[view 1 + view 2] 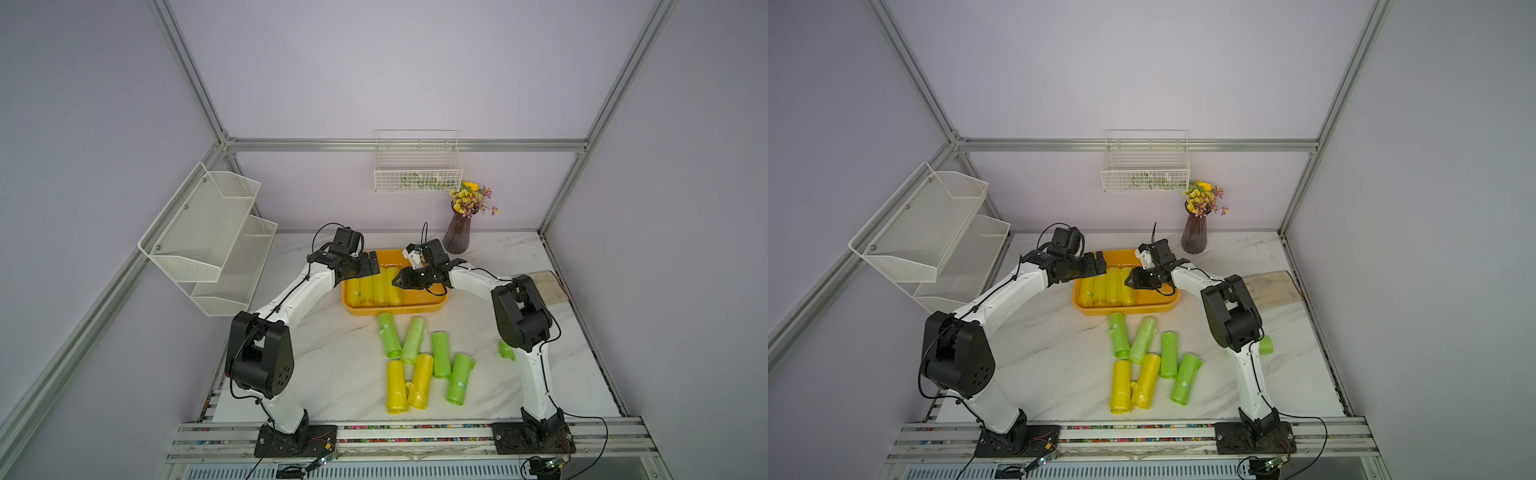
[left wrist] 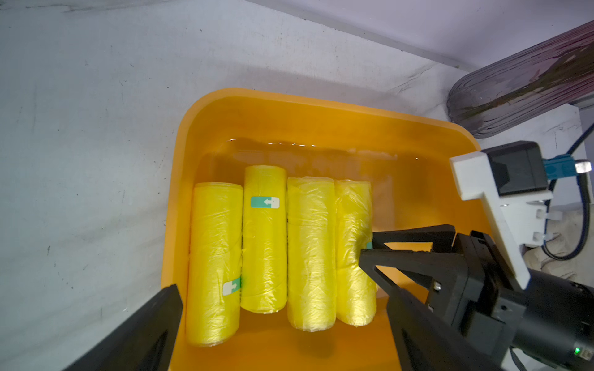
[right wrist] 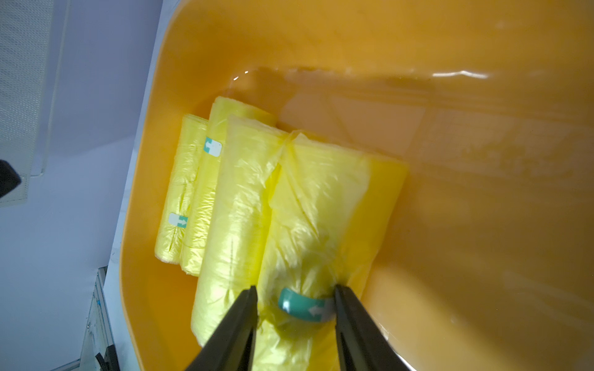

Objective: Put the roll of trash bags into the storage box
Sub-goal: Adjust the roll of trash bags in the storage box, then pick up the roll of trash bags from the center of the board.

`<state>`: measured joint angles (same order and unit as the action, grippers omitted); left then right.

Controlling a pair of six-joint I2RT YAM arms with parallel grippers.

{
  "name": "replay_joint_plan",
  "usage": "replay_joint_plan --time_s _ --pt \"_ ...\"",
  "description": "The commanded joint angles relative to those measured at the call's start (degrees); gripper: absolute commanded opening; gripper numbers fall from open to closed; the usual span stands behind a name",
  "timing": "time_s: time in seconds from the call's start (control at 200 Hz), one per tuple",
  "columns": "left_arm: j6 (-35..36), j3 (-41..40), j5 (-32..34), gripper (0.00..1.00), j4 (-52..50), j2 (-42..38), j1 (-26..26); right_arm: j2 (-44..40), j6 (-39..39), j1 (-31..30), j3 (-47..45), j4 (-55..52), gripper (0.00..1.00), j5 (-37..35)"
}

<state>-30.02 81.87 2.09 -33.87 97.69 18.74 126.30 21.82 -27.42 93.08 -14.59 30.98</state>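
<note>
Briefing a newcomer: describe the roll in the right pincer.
Find the orange storage box near the vase. Of four yellow rolls side by side inside, it is the end roll next to the box's bare half, the only one the right pincer clamps.

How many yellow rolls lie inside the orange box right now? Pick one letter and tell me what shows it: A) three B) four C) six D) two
B: four yellow rolls lie side by side in the storage box, the end roll pinched by the right gripper.
</note>
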Motion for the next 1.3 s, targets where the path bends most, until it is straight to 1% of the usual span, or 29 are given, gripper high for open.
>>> replay_joint_plan --time_s 0.0,0.13,0.265,0.38,0.545,0.67,0.77,0.845,0.865,1.03,1.15,1.295 --pt "-0.65 -0.36 -0.13 1.00 1.24 -2.74 -0.55 -0.51 0.24 -1.12 -0.59 0.77 0.45 1.40" --pt "-0.64 -0.64 0.75 1.00 1.26 -3.07 -0.63 -3.76 -1.00 -1.06 0.23 -0.80 0.47 -0.50" --pt "-0.33 -0.65 -0.01 1.00 1.22 -2.85 -0.81 -6.85 -2.68 -1.00 1.63 -3.42 0.50 -2.58" --pt "-0.04 -0.60 -0.66 1.00 1.17 -2.71 -0.90 -10.28 -3.67 -0.99 0.87 -4.87 0.53 -4.19" --pt "0.18 -0.99 -0.94 1.00 0.99 -2.68 -0.95 -17.75 -4.92 -1.09 -5.69 -7.24 0.57 -6.95" --pt "0.66 -1.03 -0.60 1.00 0.99 -2.21 -0.99 -25.68 -4.54 -2.15 -14.95 -10.28 0.58 -11.19" --pt "0.94 -1.02 0.26 1.00 1.21 -1.47 -1.08 -33.22 -3.19 -5.18 -23.13 -13.09 0.61 -15.52" --pt "0.97 -1.40 0.25 1.00 2.10 -0.97 -1.16 -37.56 -1.72 -8.07 -28.05 -16.57 0.62 -18.52" --pt "0.94 -1.36 0.05 1.00 2.26 -0.81 -1.24 -39.85 -1.22 -8.89 -29.10 -17.59 0.62 -19.28" --pt "1.01 -1.49 -1.21 1.00 2.83 -0.13 -1.25 -47.32 5.22 -16.84 -36.60 -24.16 0.64 -23.75" --pt "1.27 -1.60 -1.30 1.00 2.93 -0.04 -1.30 -49.28 10.44 -22.54 -39.65 -25.46 0.64 -24.57" --pt "1.38 -1.77 -1.60 1.00 2.82 -0.13 -1.42 -47.03 13.47 -28.18 -39.99 -27.53 0.65 -25.69"
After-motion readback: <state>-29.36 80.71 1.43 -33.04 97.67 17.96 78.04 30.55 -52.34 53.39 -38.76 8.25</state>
